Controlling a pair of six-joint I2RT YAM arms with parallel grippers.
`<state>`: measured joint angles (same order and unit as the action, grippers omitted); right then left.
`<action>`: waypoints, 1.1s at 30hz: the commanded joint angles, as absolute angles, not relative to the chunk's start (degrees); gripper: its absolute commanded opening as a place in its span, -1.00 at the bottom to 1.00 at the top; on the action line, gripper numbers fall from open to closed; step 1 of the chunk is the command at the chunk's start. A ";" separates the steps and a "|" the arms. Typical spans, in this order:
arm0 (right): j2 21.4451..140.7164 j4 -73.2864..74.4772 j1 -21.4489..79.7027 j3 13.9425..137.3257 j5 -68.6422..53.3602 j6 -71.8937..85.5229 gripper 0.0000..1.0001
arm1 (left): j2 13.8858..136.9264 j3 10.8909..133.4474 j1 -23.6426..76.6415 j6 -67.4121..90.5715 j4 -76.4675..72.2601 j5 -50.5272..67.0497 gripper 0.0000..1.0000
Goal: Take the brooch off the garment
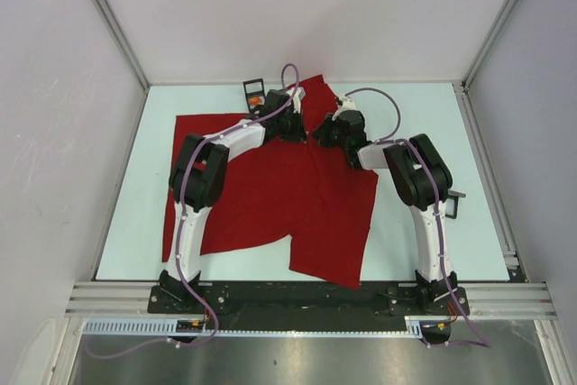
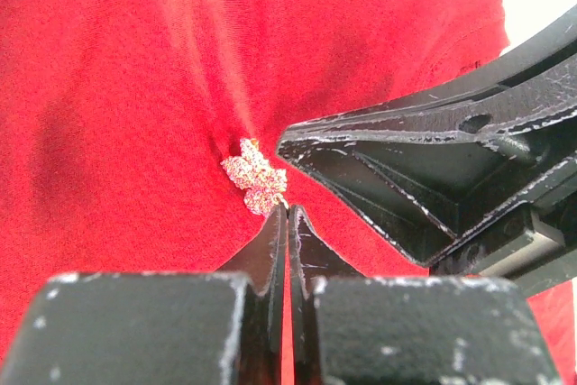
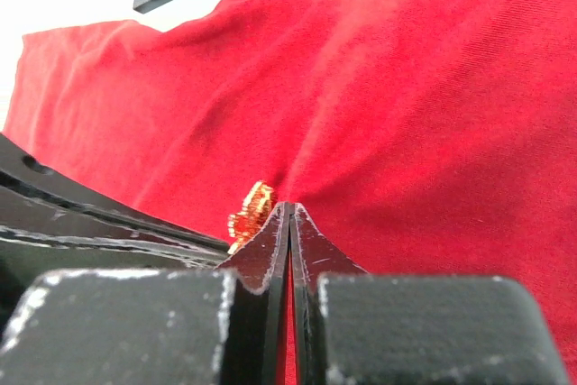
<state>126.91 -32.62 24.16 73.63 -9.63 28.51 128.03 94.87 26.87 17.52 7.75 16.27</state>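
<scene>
Pale tabletop (image 1: 424, 114), soft red garment (image 1: 270, 196), glittery lobed brooch (image 2: 255, 176)

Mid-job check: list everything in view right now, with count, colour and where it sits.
T-shirt: one, red, spread rumpled over the middle of the table.
brooch: one, sparkly pinkish-silver, on the shirt's far part.
small tray: one, black with something orange inside, near the table's far edge by the shirt.
small dark item: one, at the table's right edge, too small to identify.
table: one, pale, under everything.
left arm, right arm: two, white and black with purple cables, both reaching to the brooch.
left gripper: one, black, shut, tips right beside the brooch.
right gripper: one, black, shut, tips right beside the brooch.
</scene>
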 commanded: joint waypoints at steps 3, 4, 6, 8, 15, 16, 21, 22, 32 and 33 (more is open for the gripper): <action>129.02 -33.23 24.17 77.95 -13.27 30.50 -0.96 | 127.00 93.69 26.81 16.52 8.35 15.47 -0.99; 129.28 -32.00 24.17 78.66 -13.36 30.67 -0.95 | 126.91 93.60 26.72 16.44 8.26 15.38 -0.99; 129.46 -31.38 24.26 79.28 -13.10 30.85 -0.95 | 126.83 93.43 26.81 16.44 8.44 15.21 -0.99; 129.46 -30.76 24.26 79.28 -12.66 31.11 -0.95 | 126.74 93.34 26.72 16.44 8.52 14.94 -0.99; 129.02 -29.71 24.08 79.28 -11.87 31.38 -0.94 | 125.51 91.15 26.28 17.57 8.70 12.57 -0.99; 129.11 -29.71 24.08 79.28 -11.95 31.81 -0.92 | 125.33 90.88 26.11 17.75 8.53 12.31 -0.99; 128.94 -30.32 23.91 79.10 -13.36 32.52 -0.85 | 124.98 89.47 25.58 18.46 7.82 11.86 -0.99; 128.94 -30.58 23.82 78.84 -13.62 32.69 -0.84 | 125.07 89.47 25.58 18.54 7.74 11.95 -0.99; 129.38 -32.86 22.50 77.96 -15.55 36.82 -0.71 | 125.24 89.74 25.40 18.72 7.82 12.22 -0.99; 129.38 -34.09 22.24 77.61 -16.95 37.35 -0.68 | 125.42 89.74 25.40 18.72 7.74 12.30 -0.99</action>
